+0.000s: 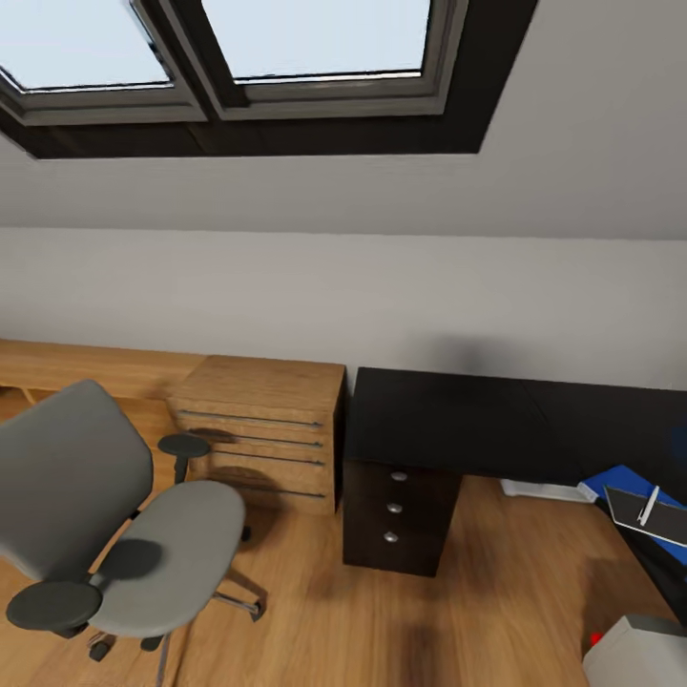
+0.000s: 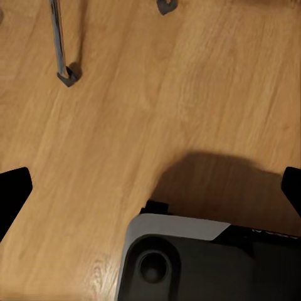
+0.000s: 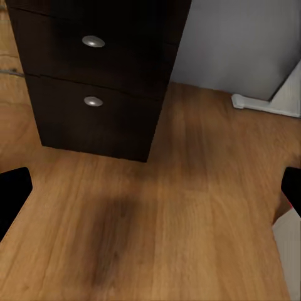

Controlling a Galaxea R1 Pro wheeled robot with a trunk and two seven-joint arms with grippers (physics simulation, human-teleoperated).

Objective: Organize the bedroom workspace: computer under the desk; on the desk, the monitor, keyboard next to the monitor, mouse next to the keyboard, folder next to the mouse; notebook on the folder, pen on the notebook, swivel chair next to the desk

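Note:
The swivel chair (image 1: 124,534), grey with black armrests, stands on the floor at the lower left, apart from the desk (image 1: 496,420). At the right edge the blue folder (image 1: 620,477) lies on the black desktop. On the folder lies the dark notebook (image 1: 658,520), with the pale pen (image 1: 649,506) on top of it. A pale box (image 1: 634,658) with something red beside it shows at the bottom right corner. My left gripper (image 2: 150,191) hangs open over bare floor. My right gripper (image 3: 150,191) is open in front of the desk's drawer unit (image 3: 94,81).
A light wooden drawer unit (image 1: 262,434) stands between chair and desk, against the wall under a sloped roof window (image 1: 315,38). The desk's white foot (image 1: 544,489) rests on the floor. A chair castor (image 2: 69,75) and my own base (image 2: 200,257) show below the left wrist.

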